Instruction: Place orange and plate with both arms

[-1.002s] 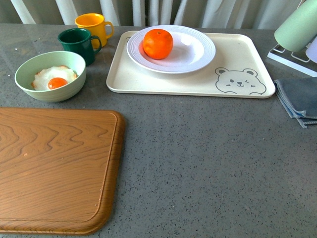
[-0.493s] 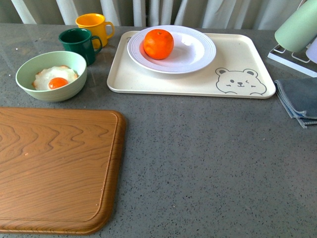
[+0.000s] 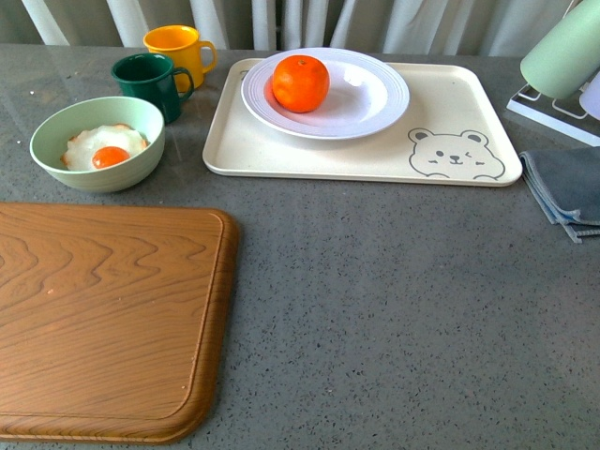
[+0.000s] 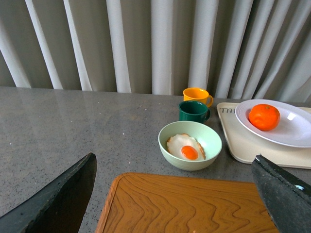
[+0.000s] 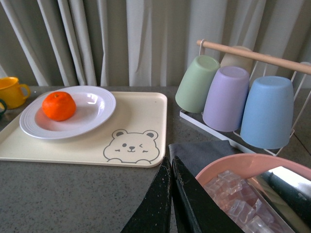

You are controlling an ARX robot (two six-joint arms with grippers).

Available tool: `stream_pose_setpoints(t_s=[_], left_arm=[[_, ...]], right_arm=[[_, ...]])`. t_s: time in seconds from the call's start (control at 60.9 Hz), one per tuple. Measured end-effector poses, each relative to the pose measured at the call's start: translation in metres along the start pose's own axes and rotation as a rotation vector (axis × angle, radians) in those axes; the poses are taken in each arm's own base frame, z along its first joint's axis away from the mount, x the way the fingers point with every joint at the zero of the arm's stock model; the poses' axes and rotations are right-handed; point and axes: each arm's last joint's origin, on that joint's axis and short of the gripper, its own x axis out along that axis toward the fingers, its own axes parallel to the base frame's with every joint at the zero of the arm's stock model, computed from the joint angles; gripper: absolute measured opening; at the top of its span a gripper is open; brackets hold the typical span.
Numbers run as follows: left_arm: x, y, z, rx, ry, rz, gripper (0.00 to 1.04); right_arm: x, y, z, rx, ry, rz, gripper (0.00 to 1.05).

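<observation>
Surface (image 3: 394, 309): grey, speckled, curtains behind it; neither of my arms shows in the front view.

Board (image 3: 103, 319): wood, nearest me on my left, flat on the surface.

Tray (image 3: 450, 103): cream, rectangular, bear drawing in its near right corner; lies at the far middle of the surface, only a narrow gap from the board.

Plate (image 3: 375, 94): white, ribbed rim, sits on the left part of the tray.

Orange (image 3: 301, 82): rests in the plate, left of its centre, touching it; also seen from my right wrist (image 5: 59, 105) and my left wrist (image 4: 264, 117).

Bowl (image 3: 56, 141): pale green, left of the tray, just beyond the board; holds a fried egg (image 3: 105, 145).

Mugs: green mug (image 3: 147, 82) just behind the bowl; yellow mug (image 3: 178, 49) behind it, beside the tray's far left corner.

Rack (image 5: 233, 97), far right: green, lilac and blue cups hang upside down on it; grey cloth (image 3: 567, 192) lies just before it.

Pink bowl (image 5: 228, 170) with clear cubes, close under my right wrist.

Left hand (image 4: 175, 194): fingers spread wide, one at each side of the wrist view, nothing between them; it sits above the board.

Right hand (image 5: 171, 199): fingers pressed together, gripping nothing that I can see; near the cloth.
</observation>
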Motion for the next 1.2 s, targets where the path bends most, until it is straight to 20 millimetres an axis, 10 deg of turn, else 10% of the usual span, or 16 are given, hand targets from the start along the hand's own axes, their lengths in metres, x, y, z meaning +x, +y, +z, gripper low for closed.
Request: stream_pose_setpoints(t_s=[1.199], left_arm=[[0.000, 0.000, 0.000, 0.000, 0.000, 0.000, 0.96]], right_arm=[[-0.042, 0.000, 0.011, 0.000, -0.038, -0.001, 0.02]])
